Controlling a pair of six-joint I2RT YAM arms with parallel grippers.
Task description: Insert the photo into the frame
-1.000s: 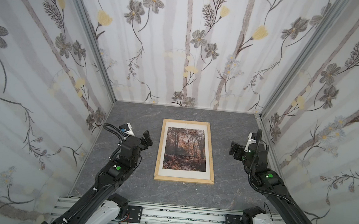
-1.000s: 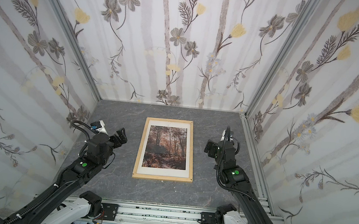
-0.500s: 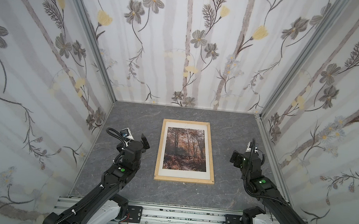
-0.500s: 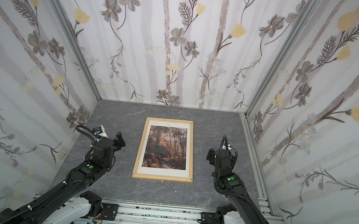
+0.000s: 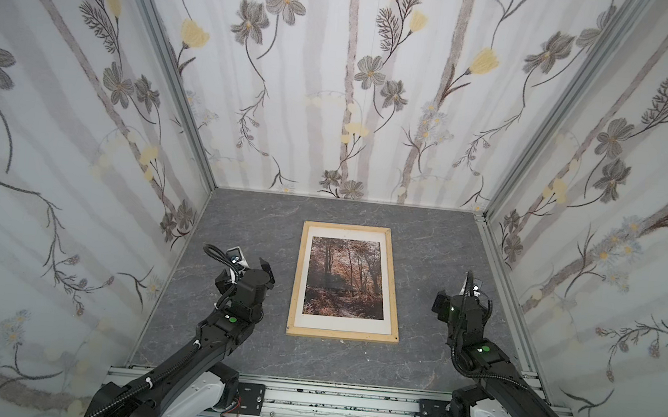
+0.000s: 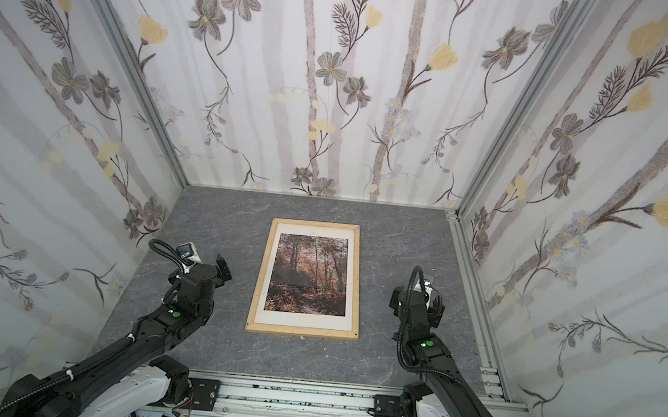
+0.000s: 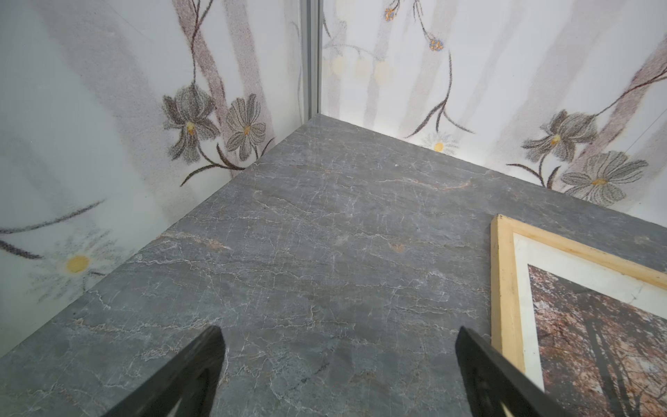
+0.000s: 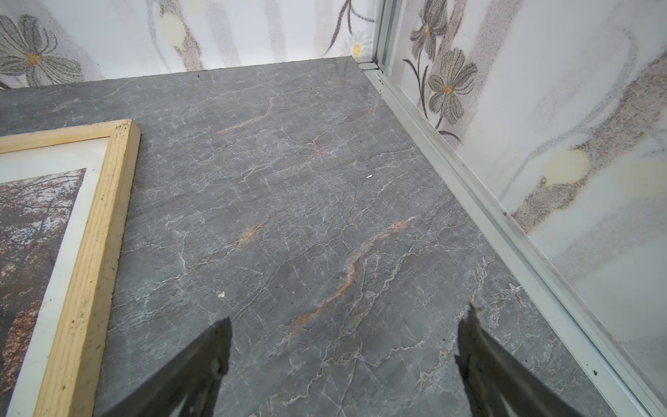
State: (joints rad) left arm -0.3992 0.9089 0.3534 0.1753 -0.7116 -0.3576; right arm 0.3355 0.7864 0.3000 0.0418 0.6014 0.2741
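photo (image 5: 343,277): picture side up inside the frame, white border showing all round; it seems to lie flat, though the top views are too coarse to be sure
frame (image 5: 342,335): flat on the middle of the table (image 5: 247,226), short sides parallel to the near and far edges
left pincer (image 7: 339,334): jaws wide, empty, over bare table between the frame and the left edge
right pincer (image 8: 348,317): jaws wide, empty, over bare table between the frame and the right edge
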